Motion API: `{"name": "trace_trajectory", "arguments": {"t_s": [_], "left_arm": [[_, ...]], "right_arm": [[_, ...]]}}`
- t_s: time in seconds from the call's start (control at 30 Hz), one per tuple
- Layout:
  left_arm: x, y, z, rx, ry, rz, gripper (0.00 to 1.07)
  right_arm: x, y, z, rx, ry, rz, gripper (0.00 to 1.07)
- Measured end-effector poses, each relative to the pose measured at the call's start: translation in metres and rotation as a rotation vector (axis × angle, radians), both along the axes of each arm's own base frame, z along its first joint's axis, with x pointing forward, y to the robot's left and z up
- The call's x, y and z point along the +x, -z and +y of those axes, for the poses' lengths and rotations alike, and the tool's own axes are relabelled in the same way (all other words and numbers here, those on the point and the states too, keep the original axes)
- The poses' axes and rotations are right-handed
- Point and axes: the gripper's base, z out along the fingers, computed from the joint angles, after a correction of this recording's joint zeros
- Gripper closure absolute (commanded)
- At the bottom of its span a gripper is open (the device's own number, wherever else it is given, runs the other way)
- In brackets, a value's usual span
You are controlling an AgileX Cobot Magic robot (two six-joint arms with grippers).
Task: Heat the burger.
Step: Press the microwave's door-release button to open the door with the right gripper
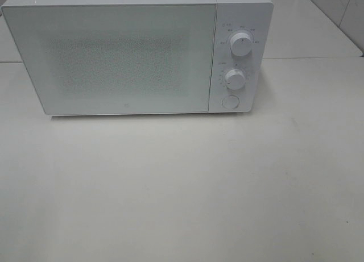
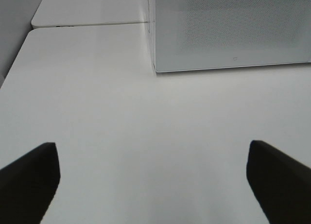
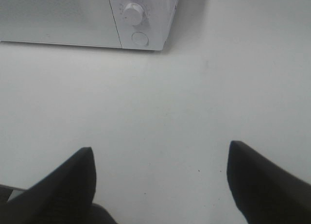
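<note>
Frankly, cannot find the burger in any view — perhaps hidden behind the shut microwave door, so heating unconfirmed. Shows left gripper and right gripper splayed wide, holding nothing.

Ahead of my left pincer the microwave runs off the frame on two sides. Its speckled door is clouded, so I cannot tell what sits behind it. The fingers of that pincer are cropped at the picture's edge, and I see only their dark tips. The right pincer is cropped the same way. Beyond it, only the lower dial and the round button fit in frame. The print around the dials is too small for me to read from any camera.
</note>
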Motion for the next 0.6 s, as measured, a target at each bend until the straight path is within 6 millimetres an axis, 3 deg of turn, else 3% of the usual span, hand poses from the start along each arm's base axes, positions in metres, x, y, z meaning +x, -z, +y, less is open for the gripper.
{"name": "trace_trajectory", "arguments": {"t_s": [0.6], "left_arm": [[0.0, 0.0, 0.0, 0.0, 0.0, 0.0, 0.07]], "right_arm": [[-0.0085, 0.0009, -0.0023, 0.022, 0.045, -0.052, 0.37]]}}
